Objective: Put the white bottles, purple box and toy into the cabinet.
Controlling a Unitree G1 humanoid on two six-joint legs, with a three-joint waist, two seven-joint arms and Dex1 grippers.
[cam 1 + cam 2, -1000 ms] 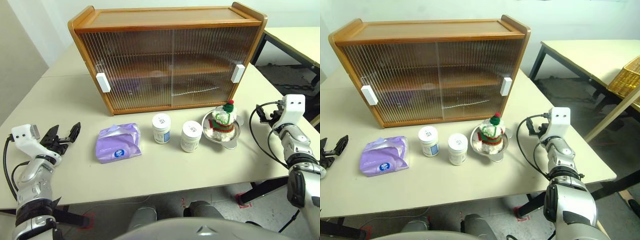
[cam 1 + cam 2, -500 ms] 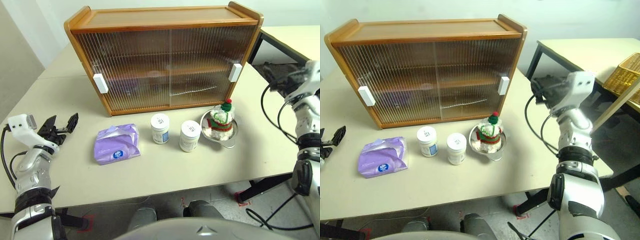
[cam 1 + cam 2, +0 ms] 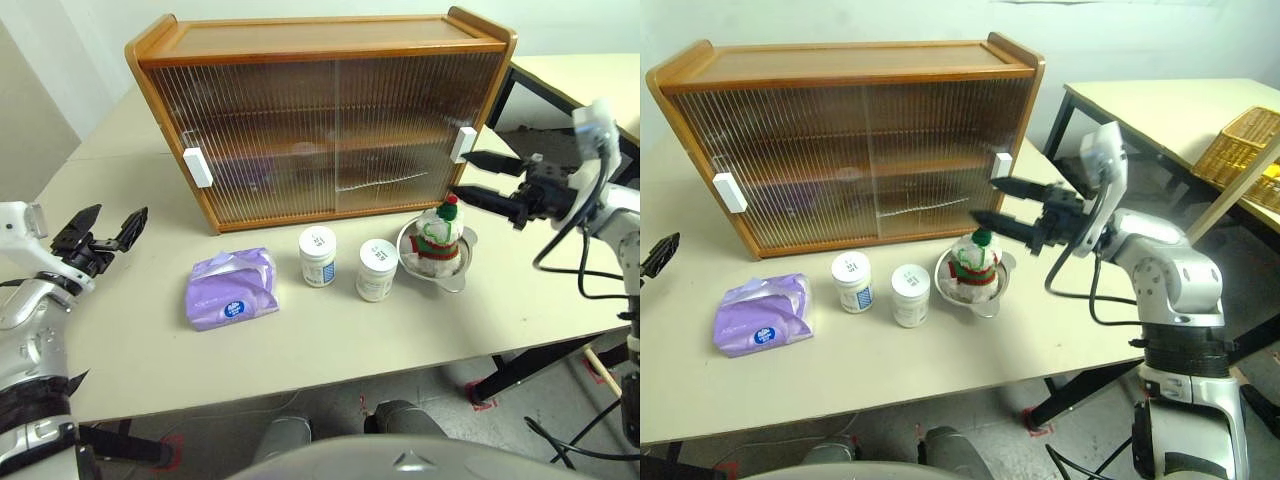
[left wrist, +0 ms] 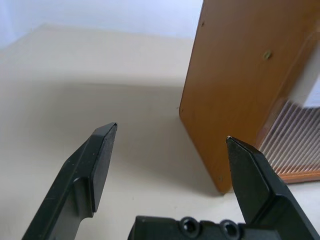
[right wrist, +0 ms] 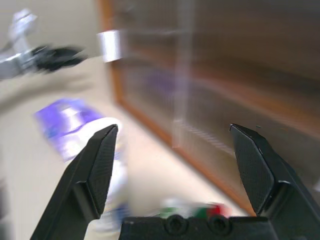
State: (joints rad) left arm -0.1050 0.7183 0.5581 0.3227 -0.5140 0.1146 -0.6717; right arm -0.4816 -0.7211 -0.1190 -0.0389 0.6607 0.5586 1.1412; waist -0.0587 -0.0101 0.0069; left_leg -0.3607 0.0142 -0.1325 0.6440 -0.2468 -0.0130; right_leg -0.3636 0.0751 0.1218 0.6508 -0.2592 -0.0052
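The cabinet stands at the back of the table, both ribbed doors shut, white handles at left and right. In front lie the purple box, two white bottles and the toy, which sits in a steel bowl. My right gripper hangs open above the toy, pointing left, close to the right handle. My left gripper is open at the table's left, apart from everything; its wrist view faces the cabinet's side panel.
The steel bowl under the toy rests near the cabinet's right front corner. A second table stands to the right, with a wicker basket on it. Bare tabletop lies in front of the things.
My right arm has swung up and to the left, from beside the table's right edge to above the toy, turning to point left. My left gripper has risen a little.
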